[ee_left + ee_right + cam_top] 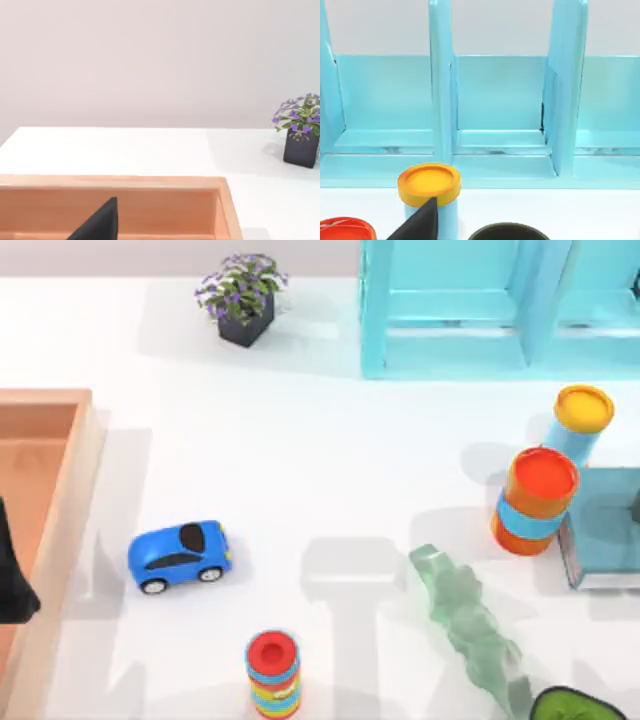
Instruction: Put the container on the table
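Note:
The container (507,231), a dark olive-grey round cup, shows just its rim in the right wrist view, close in front of my right gripper (420,224). It stands beside the blue tube with a yellow cap (428,184) and in front of the light-blue shelf. The white table (330,470) spreads across the top view. My left gripper (12,585) is a dark shape at the table's far left, over the wooden tray (70,500). In the left wrist view the left gripper (100,222) hangs above the tray's floor.
On the right stand an orange canister with a blue band (537,502), the yellow-capped tube (580,420) and a blue-grey box (605,530). A green translucent figure (470,625), a ring stack (273,672), a blue toy car (178,556), a potted plant (243,298) and the shelf (480,310) also stand here.

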Controlling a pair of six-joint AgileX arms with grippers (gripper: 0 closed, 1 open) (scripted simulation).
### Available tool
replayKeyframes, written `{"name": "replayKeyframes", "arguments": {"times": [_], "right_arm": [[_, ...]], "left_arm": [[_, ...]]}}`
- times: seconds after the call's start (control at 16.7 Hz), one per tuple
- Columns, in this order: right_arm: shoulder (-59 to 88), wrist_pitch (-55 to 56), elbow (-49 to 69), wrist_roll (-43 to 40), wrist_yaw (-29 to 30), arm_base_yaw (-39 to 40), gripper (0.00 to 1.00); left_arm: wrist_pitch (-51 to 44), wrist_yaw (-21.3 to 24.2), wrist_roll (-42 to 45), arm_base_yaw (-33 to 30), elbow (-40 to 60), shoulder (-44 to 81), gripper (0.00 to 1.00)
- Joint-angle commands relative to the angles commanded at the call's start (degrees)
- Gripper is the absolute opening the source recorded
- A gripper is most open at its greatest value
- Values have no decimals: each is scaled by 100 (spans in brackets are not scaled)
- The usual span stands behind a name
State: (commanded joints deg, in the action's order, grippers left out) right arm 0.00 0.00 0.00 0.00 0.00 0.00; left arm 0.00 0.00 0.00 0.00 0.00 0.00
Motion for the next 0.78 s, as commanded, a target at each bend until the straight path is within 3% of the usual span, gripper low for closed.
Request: {"name": "replayKeyframes", "arguments": {"times": [0.36, 0.78], "right_arm": [[602, -585, 591, -32, -1, -31, 100], [3820, -3131, 3630, -118, -10, -142, 100]], "left_arm": [[0, 0, 0, 0, 0, 0, 100], [0, 0, 0, 0, 0, 0, 100]]}}
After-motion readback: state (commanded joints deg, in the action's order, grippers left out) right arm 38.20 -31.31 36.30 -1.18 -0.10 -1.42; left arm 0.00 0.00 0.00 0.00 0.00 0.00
